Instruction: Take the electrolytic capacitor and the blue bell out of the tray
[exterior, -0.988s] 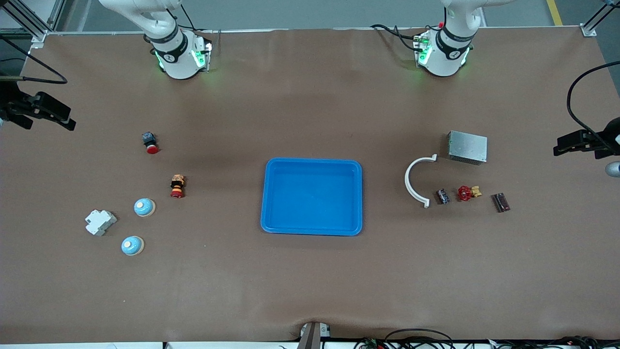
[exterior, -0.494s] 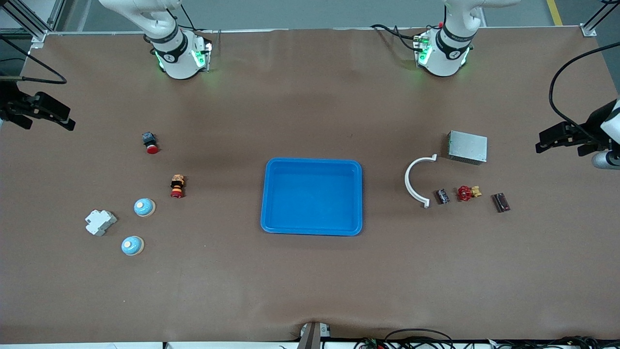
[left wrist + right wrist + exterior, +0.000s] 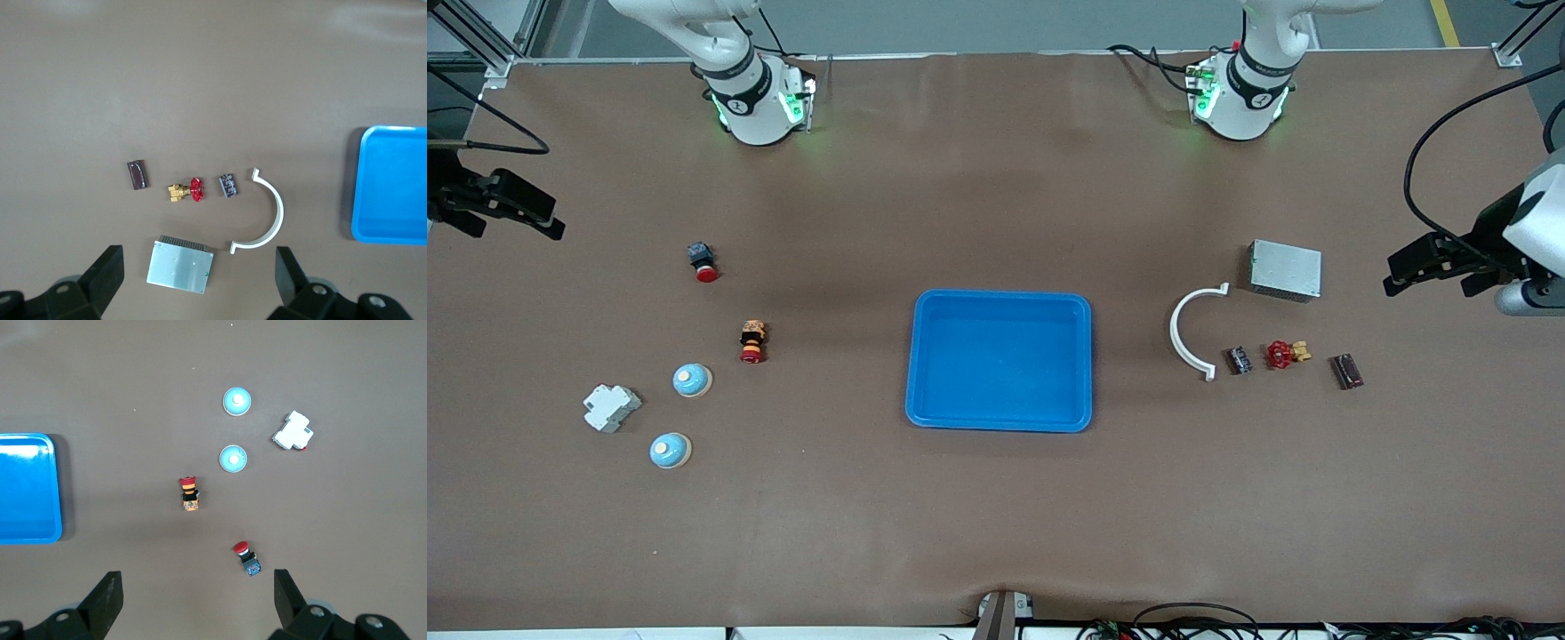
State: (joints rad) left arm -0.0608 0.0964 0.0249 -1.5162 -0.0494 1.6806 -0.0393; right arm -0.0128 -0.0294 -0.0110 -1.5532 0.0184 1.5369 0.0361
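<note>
Tray [image 3: 1000,360] mid-counter, bare inside; two blue bells [image 3: 692,380] sit on counter toward right arm's end. Left pincer [image 3: 1427,267] wide, high over counter edge near metal box [image 3: 1285,269]. Right pincer [image 3: 193,600] wide, waiting. Best confirm tray contents before reaching.
</note>
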